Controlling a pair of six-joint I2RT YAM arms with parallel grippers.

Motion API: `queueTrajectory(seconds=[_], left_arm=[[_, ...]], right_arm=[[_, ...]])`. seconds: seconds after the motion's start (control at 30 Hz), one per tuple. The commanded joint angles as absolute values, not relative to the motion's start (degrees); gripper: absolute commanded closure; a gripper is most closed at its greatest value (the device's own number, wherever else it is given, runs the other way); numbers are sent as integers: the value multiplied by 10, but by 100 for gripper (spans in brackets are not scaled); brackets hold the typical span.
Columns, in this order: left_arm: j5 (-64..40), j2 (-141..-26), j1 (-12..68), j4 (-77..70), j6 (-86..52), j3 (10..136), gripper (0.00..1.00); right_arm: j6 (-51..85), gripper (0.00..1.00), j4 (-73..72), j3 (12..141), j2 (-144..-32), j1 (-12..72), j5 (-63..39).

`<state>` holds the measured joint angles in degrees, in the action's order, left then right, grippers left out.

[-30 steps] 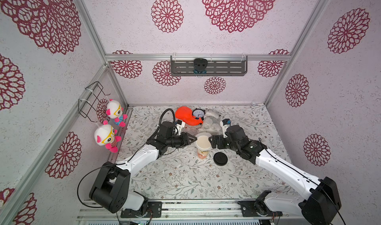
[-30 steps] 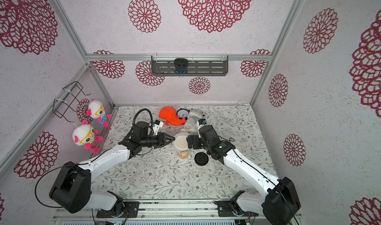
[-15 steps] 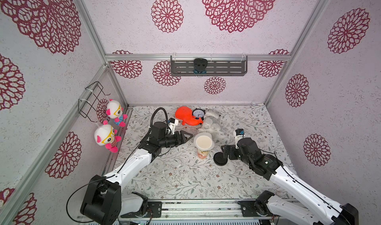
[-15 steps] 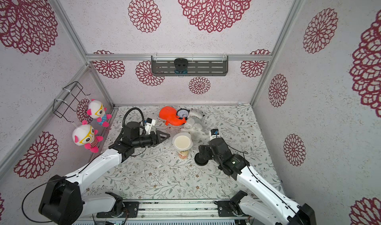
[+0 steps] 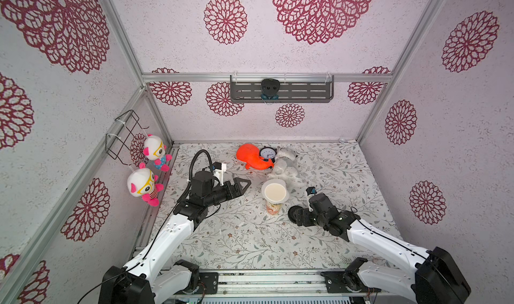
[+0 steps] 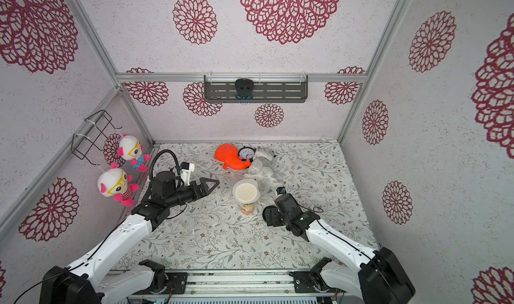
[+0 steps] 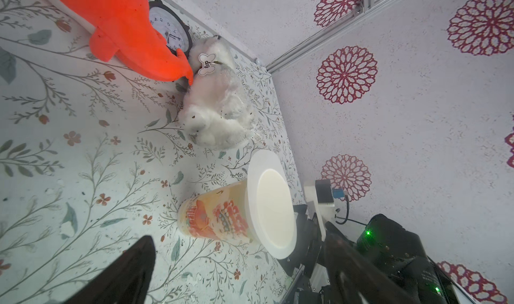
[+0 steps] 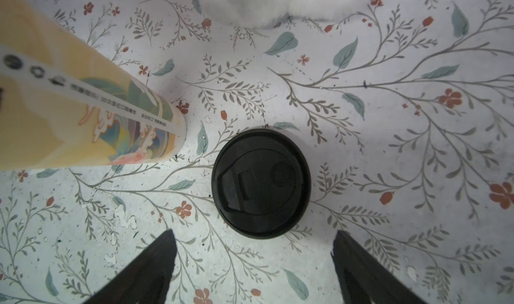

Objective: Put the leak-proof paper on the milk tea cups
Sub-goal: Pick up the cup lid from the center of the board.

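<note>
Left wrist view settles it for me: the thin, translucent white round sheet of leak-proof paper [image 7: 274,208] lies flat across the mouth of the tall cream paper milk tea cup with the orange-red print [image 7: 214,219], overhanging the rim. I judge the placing done; at most a check that it sits centred is left.

My left gripper [image 5: 244,183] is apart from the cup, jaws wide and empty. My right gripper [image 8: 253,234] hangs low with jaws spread and nothing between them; the round black plastic lid [image 8: 260,183] lies just ahead of its tips, near the cup's foot.

That cup stands upright near mid-table on a pale floral-print covering [image 5: 250,241], scuffed in spots. An orange plush toy [image 5: 251,156], a small black-rimmed clock [image 5: 267,153] and a white plush dog [image 5: 285,166] lie bunched toward the back. Pale walls [image 5: 347,127] carry crimson rosettes. A grey slotted shelf [image 5: 300,92] hangs on the back wall, and two pink-and-white dolls [image 5: 144,185] by a black wire rack [image 5: 122,138].
</note>
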<state>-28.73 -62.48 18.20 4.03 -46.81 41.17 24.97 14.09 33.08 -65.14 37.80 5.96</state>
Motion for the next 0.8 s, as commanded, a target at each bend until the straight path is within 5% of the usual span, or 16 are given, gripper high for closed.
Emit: queueTrajectory(seconds=[0.0,0.77], left_arm=[[-275,-612,174,47,-455,403,3],[-261,-591,168,46,-446,384,3]], right_arm=[[224,10,106,340,-678,373,61],[196,15,21,359,-804,368,75]])
